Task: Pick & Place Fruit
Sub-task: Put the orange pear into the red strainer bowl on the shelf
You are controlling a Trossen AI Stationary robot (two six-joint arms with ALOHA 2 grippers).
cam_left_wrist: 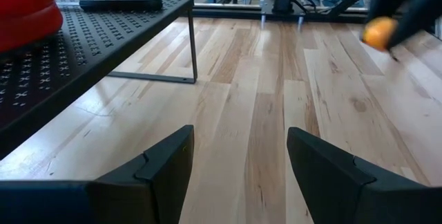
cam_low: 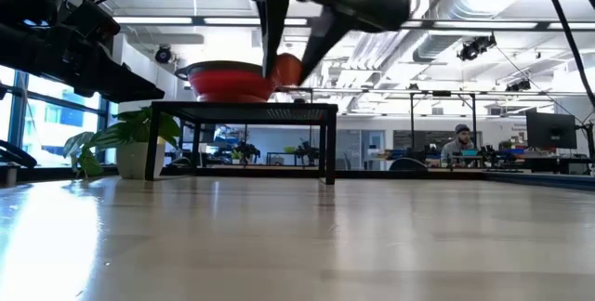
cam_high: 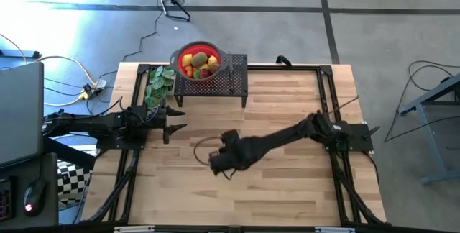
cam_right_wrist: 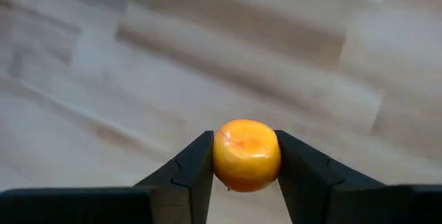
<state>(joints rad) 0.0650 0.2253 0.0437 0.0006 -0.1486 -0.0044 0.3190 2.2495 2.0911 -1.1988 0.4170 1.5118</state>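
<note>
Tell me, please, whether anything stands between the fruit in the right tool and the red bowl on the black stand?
Nothing visible does. The right tool is shut on an orange fruit above bare table. The red bowl sits on the black stand at the table's far edge, already holding other fruit; only open wood lies between.

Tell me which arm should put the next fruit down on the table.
Right. The right gripper is shut on an orange fruit above bare table. The left gripper is open and empty near the rack, away from the bowl.
</note>
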